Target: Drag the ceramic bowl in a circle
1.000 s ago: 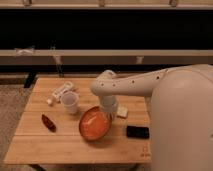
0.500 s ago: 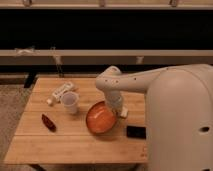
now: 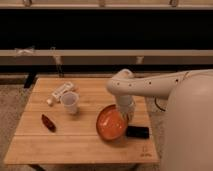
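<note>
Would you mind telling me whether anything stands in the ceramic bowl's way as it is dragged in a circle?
Yes: a black rectangular object lies close beside the ceramic bowl on its right, and a white cup stands apart to its left. The gripper is at the bowl's right rim, nothing between them.

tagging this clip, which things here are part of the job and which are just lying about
In the job:
bowl
gripper, at the bowl's right rim

Lying about:
cup
white tube
red item
black item
</note>
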Motion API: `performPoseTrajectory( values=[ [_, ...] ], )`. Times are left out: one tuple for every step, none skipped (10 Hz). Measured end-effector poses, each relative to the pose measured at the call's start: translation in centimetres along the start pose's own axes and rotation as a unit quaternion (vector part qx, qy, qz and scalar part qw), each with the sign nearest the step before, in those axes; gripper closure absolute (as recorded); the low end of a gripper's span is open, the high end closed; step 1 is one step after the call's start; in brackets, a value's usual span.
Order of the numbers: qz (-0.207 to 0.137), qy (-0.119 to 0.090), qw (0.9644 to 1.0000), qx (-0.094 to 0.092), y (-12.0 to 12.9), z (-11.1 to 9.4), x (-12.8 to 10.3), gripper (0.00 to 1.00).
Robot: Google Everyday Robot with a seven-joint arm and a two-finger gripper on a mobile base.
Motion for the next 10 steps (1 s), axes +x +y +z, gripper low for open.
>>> performPoseTrajectory(
  values=[
    [-0.006,0.009,0.9999,-0.003,0.6,0.2,1.2,1.00],
    [-0.011,0.019,0.9997,-0.005,1.1,0.5,2.3,1.00],
    [-0.020,0.036,0.9991,-0.005,1.8,1.1,4.0,1.00],
    [-0.030,0.048,0.9984,-0.005,2.7,1.4,5.4,1.00],
    [-0.041,0.056,0.9976,-0.006,3.8,1.6,6.4,1.00],
    [-0.050,0.058,0.9970,-0.008,4.8,1.6,6.7,1.00],
    [-0.062,0.057,0.9964,-0.010,6.3,1.5,6.3,1.00],
    [-0.073,0.056,0.9957,-0.012,7.9,1.4,5.6,1.00],
    [-0.086,0.054,0.9948,-0.011,9.2,1.2,4.9,1.00],
    [-0.103,0.051,0.9933,-0.009,10.9,1.0,3.6,1.00]
  ],
)
